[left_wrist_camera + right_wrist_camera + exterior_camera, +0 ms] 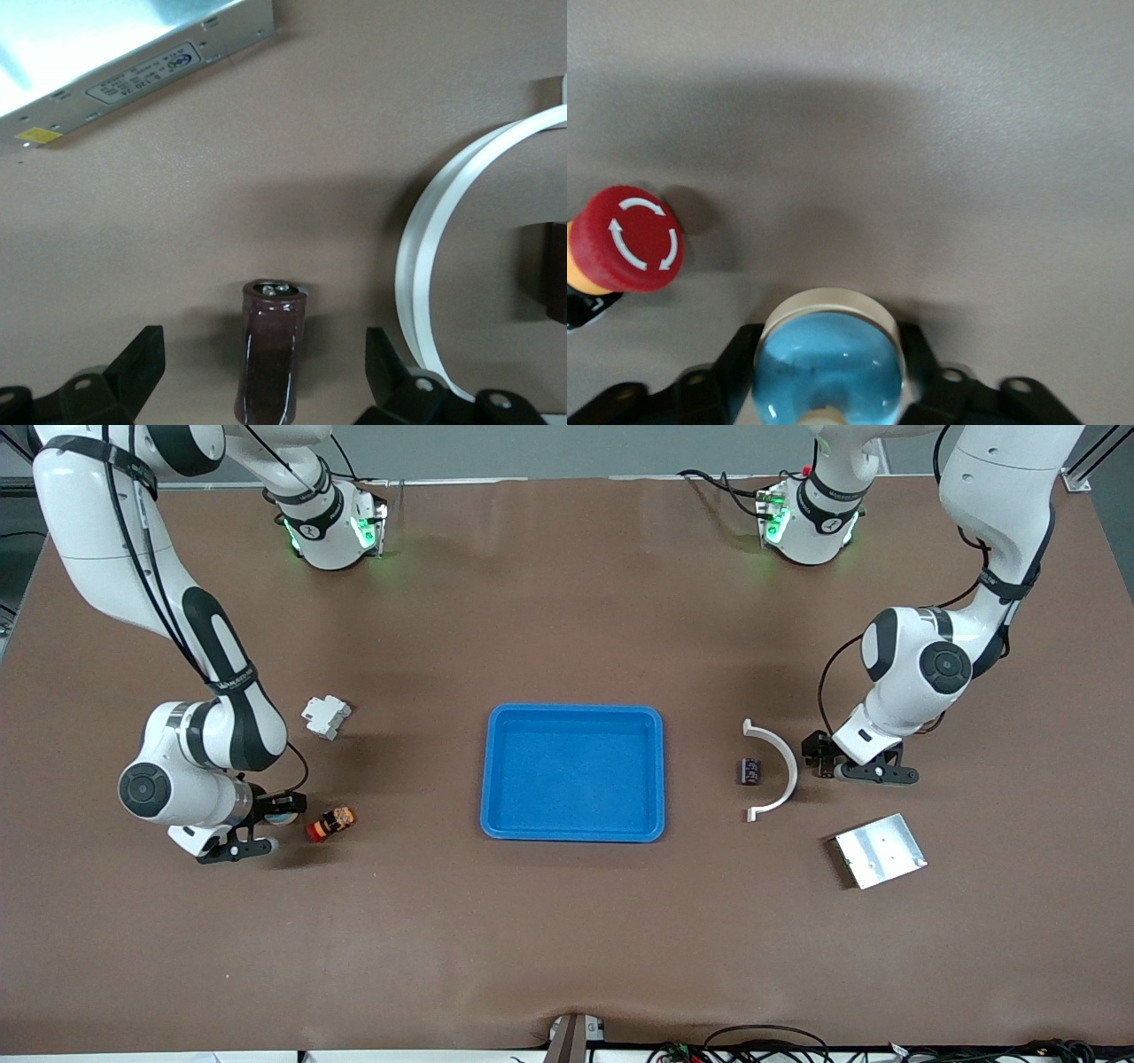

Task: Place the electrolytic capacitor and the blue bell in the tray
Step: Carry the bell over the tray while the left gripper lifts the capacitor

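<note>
The right gripper (270, 815) was closing on the smooth, slippery-looking blue bell (828, 363) at eight o'clock from the tray (574, 708), while the left gripper (819, 760) sat wide open around the small, hard electrolytic capacitor (270, 354) at three o'clock, best held by its round sides.

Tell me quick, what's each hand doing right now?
Left hand: open, fingers either side of the electrolytic capacitor, not gripping it.
Right hand: closing on the blue bell, down at the table.
</note>
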`<state>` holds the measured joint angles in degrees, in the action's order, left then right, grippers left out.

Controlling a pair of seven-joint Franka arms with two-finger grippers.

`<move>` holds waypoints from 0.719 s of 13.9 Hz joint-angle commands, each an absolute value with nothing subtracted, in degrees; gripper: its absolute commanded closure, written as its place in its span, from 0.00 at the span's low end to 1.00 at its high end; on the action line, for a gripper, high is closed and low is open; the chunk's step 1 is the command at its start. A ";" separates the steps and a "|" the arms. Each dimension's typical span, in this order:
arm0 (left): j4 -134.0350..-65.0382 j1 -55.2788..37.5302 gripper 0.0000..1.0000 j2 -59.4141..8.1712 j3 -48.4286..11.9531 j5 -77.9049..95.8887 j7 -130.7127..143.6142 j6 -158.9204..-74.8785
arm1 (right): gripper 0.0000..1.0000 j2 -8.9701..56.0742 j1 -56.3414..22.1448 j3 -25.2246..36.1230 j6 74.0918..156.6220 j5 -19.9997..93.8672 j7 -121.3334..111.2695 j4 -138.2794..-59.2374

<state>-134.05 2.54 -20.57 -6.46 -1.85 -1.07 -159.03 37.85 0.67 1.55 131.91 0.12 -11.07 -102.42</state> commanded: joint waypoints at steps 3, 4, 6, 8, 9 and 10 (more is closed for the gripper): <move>-134.91 2.99 0.00 -21.62 -6.77 -2.99 -1.85 -161.72 | 0.70 36.83 0.79 0.79 129.91 0.09 -11.25 -102.92; -134.91 2.99 0.00 -21.71 -6.68 -2.99 -1.85 -161.81 | 0.73 36.22 0.44 0.70 129.47 0.17 -10.81 -102.92; -135.00 3.08 0.00 -21.80 -6.68 -2.99 -1.93 -161.81 | 0.77 33.94 -1.83 0.35 125.88 0.26 -8.89 -102.22; -135.09 3.08 0.03 -21.80 -6.68 -2.99 -1.85 -161.81 | 0.80 32.18 -6.30 0.44 121.49 0.26 -1.01 -100.73; -135.09 3.08 0.22 -21.80 -6.68 -2.99 -1.93 -161.81 | 0.80 31.56 -8.33 0.35 120.68 0.26 1.99 -100.29; -135.17 3.16 0.49 -21.80 -6.68 -2.99 -1.93 -161.81 | 0.84 30.86 -10.61 0.35 120.59 0.26 4.54 -100.20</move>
<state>-134.33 2.55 -22.08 -6.46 -1.85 -1.10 -160.61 33.30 -6.43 -0.02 122.16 0.24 -0.86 -99.86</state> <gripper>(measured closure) 0.031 0.326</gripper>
